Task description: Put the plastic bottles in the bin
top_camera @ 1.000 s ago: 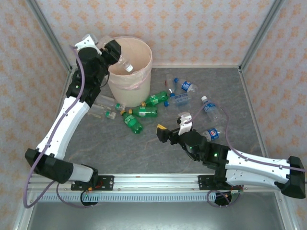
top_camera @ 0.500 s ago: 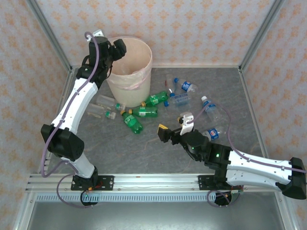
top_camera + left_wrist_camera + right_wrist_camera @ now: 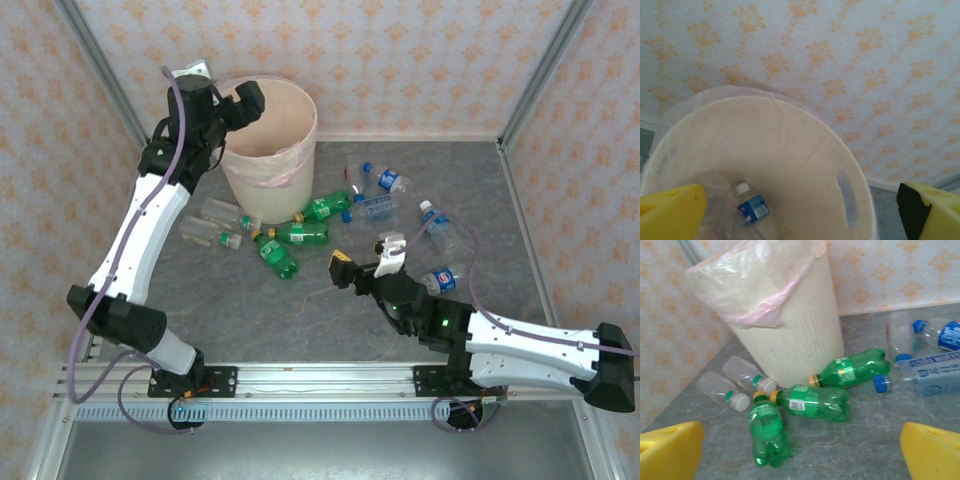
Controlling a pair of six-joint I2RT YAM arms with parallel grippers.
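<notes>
A metal frame post (image 3: pixel 105 72) slants along the papered wall (image 3: pixel 40 150) at the far left. The left arm (image 3: pixel 150 220) reaches up close beside it, so that side is tight. The left jaws hang over the near-left rim of the bin (image 3: pixel 268 185), spread wide with nothing between them. In the wrist view their yellow pads (image 3: pixel 670 212) sit at either edge of the picture. Down inside the bin lies a white-capped bottle (image 3: pixel 752 207) with a blue label.

The bin stands at the far left of the worktop (image 3: pixel 250 320), close to the back wall. Two clear bottles (image 3: pixel 215 212) lie side by side just left of its foot, between it and the left arm. Just right of them three green bottles (image 3: pixel 300 233) lie in a loose cluster, one cap nearly at the bin's base. Nearer than this cluster the worktop is bare out to the rail (image 3: pixel 320 378) at the near edge, which is the widest free patch.

Further right, several blue-capped bottles (image 3: pixel 388 181) lie scattered toward the far right, apart from the bin. The right arm (image 3: pixel 520 345) stretches low across the near right. The right jaws are wide and hold nothing, and they face the green bottles. One blue-capped bottle lies just beside its wrist. Beyond, a second frame post (image 3: pixel 540 68) closes the right side.
</notes>
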